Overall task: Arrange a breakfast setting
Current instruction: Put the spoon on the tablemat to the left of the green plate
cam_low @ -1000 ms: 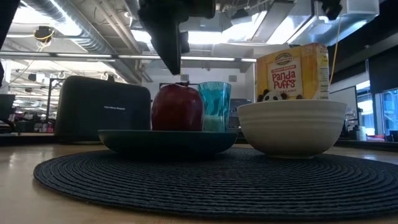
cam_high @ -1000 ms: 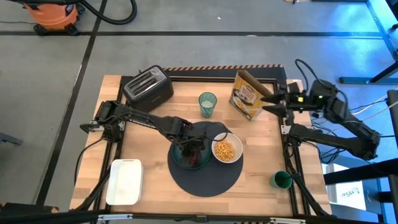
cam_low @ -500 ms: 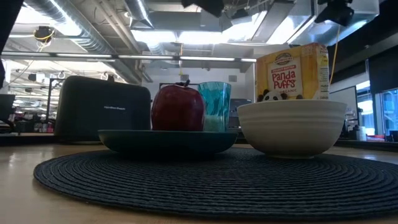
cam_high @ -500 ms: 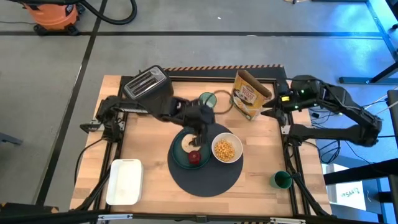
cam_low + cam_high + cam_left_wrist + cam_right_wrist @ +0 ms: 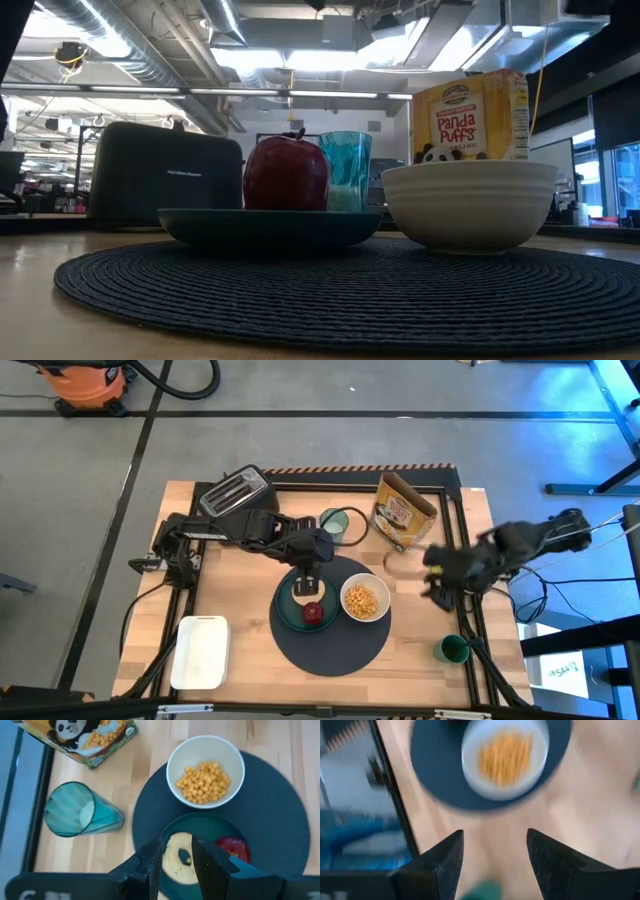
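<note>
The round dark-blue mat lies at the table's middle. On it stand the teal plate, with the bagel and the red apple lying on it, and the white bowl holding yellow cereal. My left gripper hovers open and empty above the plate's far side. My right gripper is open and empty over the table's right side, on the far side of the dark-green mug, which stands near the right front corner. No teal utensil is in view.
A teal tumbler and a cereal box stand beyond the mat. The black toaster is at the far left. The white tray lies at the near left. Bare wood lies between the bowl and the mug.
My left gripper has risen from just above the apple and drawn back a little toward the far edge; the apple stays on the plate. My right gripper has swung from beside the cereal box at the far right toward the near edge, closer to the green mug.
</note>
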Robot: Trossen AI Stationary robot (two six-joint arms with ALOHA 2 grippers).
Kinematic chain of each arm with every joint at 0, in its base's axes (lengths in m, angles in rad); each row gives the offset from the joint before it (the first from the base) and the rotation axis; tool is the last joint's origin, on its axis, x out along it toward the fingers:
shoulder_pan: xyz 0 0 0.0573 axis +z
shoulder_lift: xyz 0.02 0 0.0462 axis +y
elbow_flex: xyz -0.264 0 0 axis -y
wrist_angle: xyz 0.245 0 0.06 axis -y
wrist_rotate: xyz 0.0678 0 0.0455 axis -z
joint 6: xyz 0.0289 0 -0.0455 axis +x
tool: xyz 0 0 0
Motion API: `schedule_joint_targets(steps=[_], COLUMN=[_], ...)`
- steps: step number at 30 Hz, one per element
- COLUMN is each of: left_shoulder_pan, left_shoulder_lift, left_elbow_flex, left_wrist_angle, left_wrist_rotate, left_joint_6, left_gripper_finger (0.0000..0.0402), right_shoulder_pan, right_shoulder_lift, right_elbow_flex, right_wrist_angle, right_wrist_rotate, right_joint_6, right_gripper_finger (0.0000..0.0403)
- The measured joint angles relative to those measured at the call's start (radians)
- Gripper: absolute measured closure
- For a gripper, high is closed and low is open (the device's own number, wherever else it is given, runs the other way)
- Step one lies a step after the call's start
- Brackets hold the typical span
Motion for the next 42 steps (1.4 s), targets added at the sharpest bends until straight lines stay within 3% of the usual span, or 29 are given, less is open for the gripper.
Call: schedule_joint_targets(steps=[3, 8, 14, 20, 27, 42], left_shoulder_pan=[0.001, 0.032, 0.069, 0.072, 0.072, 0.071], left_shoulder_lift=[-0.011, -0.025, -0.025, -0.025, -0.025, -0.025], left_elbow_flex=[0.000, 0.000, 0.000, -0.001, -0.001, -0.002], left_wrist_angle=[-0.023, -0.007, -0.001, -0.001, -0.003, -0.070], left_wrist_rotate=[-0.002, 0.014, 0.053, 0.095, 0.103, 0.103], left_joint_6=[0.055, 0.138, 0.168, 0.198, 0.211, 0.209], left_gripper_finger=[0.0303, 0.0303, 0.0303, 0.0303, 0.0303, 0.0303], right_shoulder_pan=[0.115, 0.266, 0.405, 0.440, 0.447, 0.447], right_shoulder_lift=[0.046, 0.121, 0.196, 0.243, 0.205, 0.161], right_elbow_flex=[0.000, 0.000, 0.000, -0.011, -0.108, -0.223], right_wrist_angle=[-0.090, -0.213, -0.246, -0.291, -0.298, -0.132], right_wrist_rotate=[-0.073, -0.282, -0.392, -0.405, -0.431, -0.500], right_joint_6=[0.161, 0.353, 0.437, 0.480, 0.579, 0.655], right_gripper_finger=[0.0196, 0.0196, 0.0196, 0.0196, 0.0196, 0.0196])
